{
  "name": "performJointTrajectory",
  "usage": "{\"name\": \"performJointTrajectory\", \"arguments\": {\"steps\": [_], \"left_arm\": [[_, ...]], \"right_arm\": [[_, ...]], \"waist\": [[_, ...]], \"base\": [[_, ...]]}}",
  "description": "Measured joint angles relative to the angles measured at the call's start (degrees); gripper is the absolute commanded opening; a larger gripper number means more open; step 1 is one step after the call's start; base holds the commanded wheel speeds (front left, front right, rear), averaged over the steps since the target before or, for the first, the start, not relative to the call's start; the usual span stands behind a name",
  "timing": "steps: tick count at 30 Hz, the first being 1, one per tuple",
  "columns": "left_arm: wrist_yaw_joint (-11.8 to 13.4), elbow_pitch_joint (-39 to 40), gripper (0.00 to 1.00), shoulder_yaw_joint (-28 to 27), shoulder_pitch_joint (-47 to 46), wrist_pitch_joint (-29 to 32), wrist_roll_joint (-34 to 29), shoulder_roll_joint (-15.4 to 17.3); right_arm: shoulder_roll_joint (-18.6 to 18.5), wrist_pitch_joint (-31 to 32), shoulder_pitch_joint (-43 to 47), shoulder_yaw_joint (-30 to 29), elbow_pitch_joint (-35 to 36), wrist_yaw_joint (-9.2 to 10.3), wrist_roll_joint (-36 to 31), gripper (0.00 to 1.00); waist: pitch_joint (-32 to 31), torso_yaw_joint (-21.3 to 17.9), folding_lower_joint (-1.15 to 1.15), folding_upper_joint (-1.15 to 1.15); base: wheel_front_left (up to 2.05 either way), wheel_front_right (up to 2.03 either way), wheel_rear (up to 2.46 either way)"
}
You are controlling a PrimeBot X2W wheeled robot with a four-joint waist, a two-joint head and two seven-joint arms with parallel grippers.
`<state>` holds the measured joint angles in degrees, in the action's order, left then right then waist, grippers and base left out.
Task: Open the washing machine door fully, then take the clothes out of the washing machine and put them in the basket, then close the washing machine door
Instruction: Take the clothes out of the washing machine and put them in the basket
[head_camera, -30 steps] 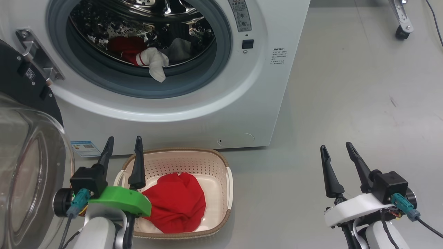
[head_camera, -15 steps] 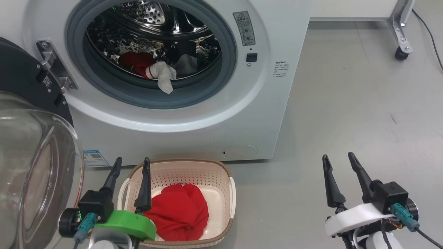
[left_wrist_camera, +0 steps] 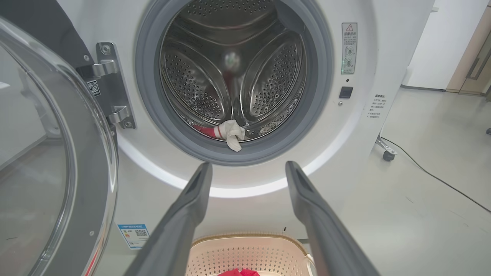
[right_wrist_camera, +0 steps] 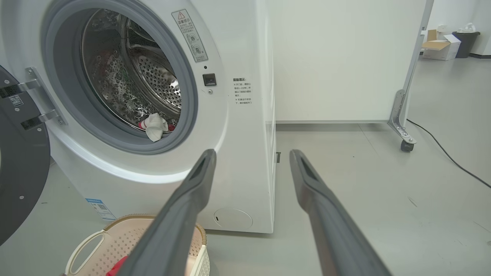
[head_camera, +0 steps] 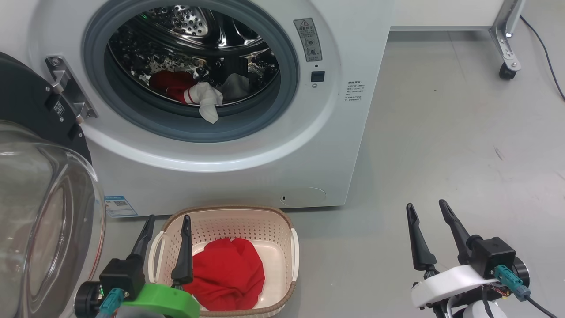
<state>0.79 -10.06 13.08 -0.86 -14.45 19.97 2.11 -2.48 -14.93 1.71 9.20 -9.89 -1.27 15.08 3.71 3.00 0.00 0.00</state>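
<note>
The washing machine door, big, round, glossy black with a clear glass bowl (head_camera: 26, 106), hangs wide open on your left. Your left gripper (head_camera: 168, 217) is spread and empty by the small cream perforated plastic basket (head_camera: 229, 208), which has one plain red garment (head_camera: 229, 274) in it. So you're mid-unloading, I'd say. Next, reach into the big white washing machine (head_camera: 265, 168) for the red-and-white jersey (head_camera: 194, 90) in the drum. The right gripper (head_camera: 425, 204) is spread and empty too.

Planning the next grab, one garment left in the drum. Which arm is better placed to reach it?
Left. The left pincer, open, points at the drum opening where the red-and-white garment lies; the right pincer stands right of the washing machine, over floor.
</note>
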Motion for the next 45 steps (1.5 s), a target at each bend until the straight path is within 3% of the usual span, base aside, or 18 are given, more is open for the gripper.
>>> {"name": "performJointTrajectory", "arguments": {"steps": [31,45], "left_arm": [[1.01,3.13,1.00,0.99,1.76,2.56,-0.13,0.24],[1.00,-1.30,1.00,1.88,-10.25,8.96,0.05,0.23]], "right_arm": [[0.01,0.00,0.26,2.15,0.46,0.49,-1.22,1.00],[-0.12,0.00,-2.54,3.49,4.13,-0.19,-2.21,1.00]], "waist": [[1.29,-1.24,0.00,0.00],[9.04,-2.73,0.00,0.00]], "base": [[0.00,0.00,0.00],[0.00,0.00,0.00]]}}
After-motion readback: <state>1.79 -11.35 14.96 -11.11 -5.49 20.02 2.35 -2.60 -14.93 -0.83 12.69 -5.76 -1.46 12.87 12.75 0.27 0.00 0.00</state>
